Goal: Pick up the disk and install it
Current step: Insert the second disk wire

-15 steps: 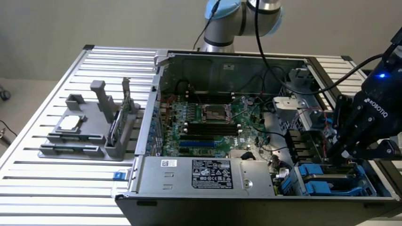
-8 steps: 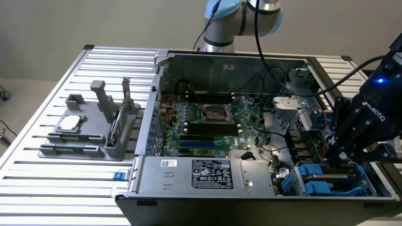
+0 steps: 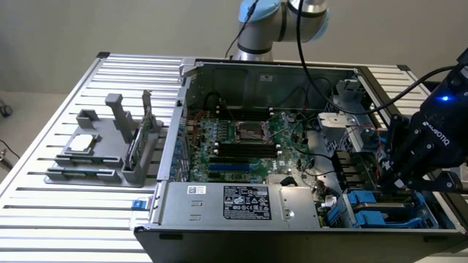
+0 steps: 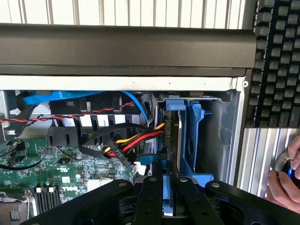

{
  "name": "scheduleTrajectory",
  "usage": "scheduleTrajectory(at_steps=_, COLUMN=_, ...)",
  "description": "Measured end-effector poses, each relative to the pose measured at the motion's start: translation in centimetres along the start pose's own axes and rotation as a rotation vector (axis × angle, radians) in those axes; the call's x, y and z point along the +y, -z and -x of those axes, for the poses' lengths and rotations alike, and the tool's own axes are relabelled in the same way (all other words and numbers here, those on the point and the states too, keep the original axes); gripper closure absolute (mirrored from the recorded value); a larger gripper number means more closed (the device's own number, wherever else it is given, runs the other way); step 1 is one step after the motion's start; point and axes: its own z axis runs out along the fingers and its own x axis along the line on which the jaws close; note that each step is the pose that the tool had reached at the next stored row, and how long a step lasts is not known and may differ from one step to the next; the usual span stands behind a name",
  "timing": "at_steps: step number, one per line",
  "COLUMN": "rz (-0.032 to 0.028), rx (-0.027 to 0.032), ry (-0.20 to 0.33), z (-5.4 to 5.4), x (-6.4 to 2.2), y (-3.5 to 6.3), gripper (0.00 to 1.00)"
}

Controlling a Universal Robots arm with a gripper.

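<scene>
The disk (image 4: 171, 136) stands on edge in the blue drive bay (image 4: 199, 140) at the corner of the open computer case. I see it only as a thin dark edge with its blue carrier (image 4: 174, 103) at the far end. My gripper (image 4: 165, 169) reaches down onto it, its two black fingers (image 4: 151, 187) close together on either side of the disk's near edge. In the exterior view the gripper (image 3: 398, 178) hangs over the blue bay (image 3: 380, 211) at the case's front corner on the exterior view's right, and it hides the disk there.
Red, yellow and black power cables (image 4: 133, 143) and a blue data cable (image 4: 70, 97) run right beside the bay. The motherboard (image 3: 245, 142) and power supply (image 3: 241, 203) fill the case. A grey fixture (image 3: 102, 148) holds a chip and a memory stick. A keyboard (image 4: 276, 61) and a hand (image 4: 286, 183) lie outside the case.
</scene>
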Motion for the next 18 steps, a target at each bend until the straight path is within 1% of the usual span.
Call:
scheduleTrajectory(at_steps=4, rz=0.0000, rx=0.0117, ry=0.002, z=0.21, x=0.03, y=-0.04, gripper=0.84)
scheduleTrajectory(at_steps=8, rz=0.0001, rx=0.0208, ry=0.004, z=0.38, x=0.10, y=-0.08, gripper=0.84)
scheduleTrajectory(at_steps=15, rz=0.0001, rx=0.0308, ry=0.007, z=0.59, x=0.13, y=-0.23, gripper=0.84)
scheduleTrajectory(at_steps=18, rz=0.0002, rx=0.0336, ry=0.008, z=0.65, x=0.16, y=-0.26, gripper=0.84)
